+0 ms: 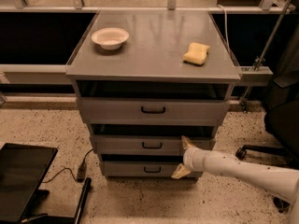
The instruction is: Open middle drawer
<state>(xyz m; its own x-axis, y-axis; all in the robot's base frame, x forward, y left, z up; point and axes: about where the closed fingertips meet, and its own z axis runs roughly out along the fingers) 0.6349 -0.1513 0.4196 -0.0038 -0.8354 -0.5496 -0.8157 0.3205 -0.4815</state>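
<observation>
The grey cabinet [219, 73] stands on a speckled floor [56, 125], with three drawers stacked in its front. The middle drawer [121, 145] sits between the taller top drawer [107, 110] and the narrower bottom drawer [126, 169]. Its small black handle [152, 145] is at the centre of its flat front, and a dark gap runs above it.

The white arm [243, 169] reaches in from the lower right. Its gripper [183, 157] is at the right end of the drawer fronts, well to the right of the handle. The two pale fingers are spread wide and hold nothing — the upper fingertip [187, 142] lies against the right part of the middle drawer's front, and the lower one points down over the bottom drawer's front (whether it touches, I cannot tell).

On the cabinet top a white bowl [110, 37] sits at the left and a yellow sponge [196, 53] at the right, well apart. A dark chair [280, 120] stands at the right edge — a cable [63, 171] trails over the floor at the lower left.
</observation>
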